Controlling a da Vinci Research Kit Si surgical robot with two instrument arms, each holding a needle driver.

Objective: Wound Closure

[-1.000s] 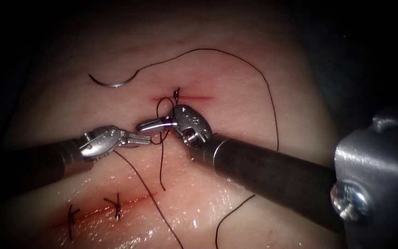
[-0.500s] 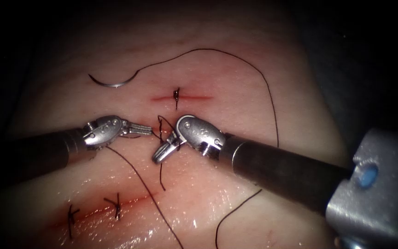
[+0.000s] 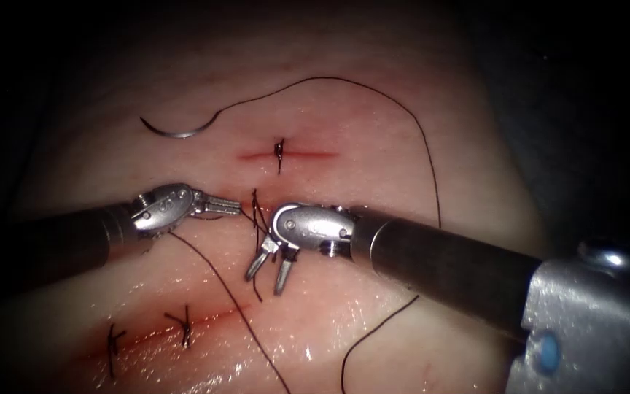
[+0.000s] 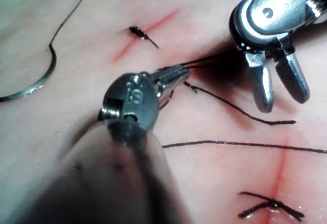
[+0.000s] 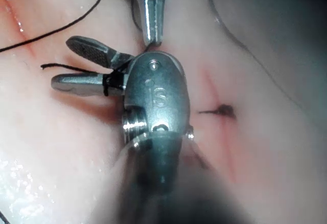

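Left hand on thread

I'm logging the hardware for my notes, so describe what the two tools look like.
Both tools, left and right, are small shiny metal heads with two slim jaws, ridged on their inner faces, and round pivot pins, on dark cylindrical shafts.

Lying below the left arm's tool, toward the near edge: a second short red slit, crossed by two dark knotted stitches. Glistening beneath the right arm's tool: a wet shiny patch. Spreading behind both: a black unlit surround.
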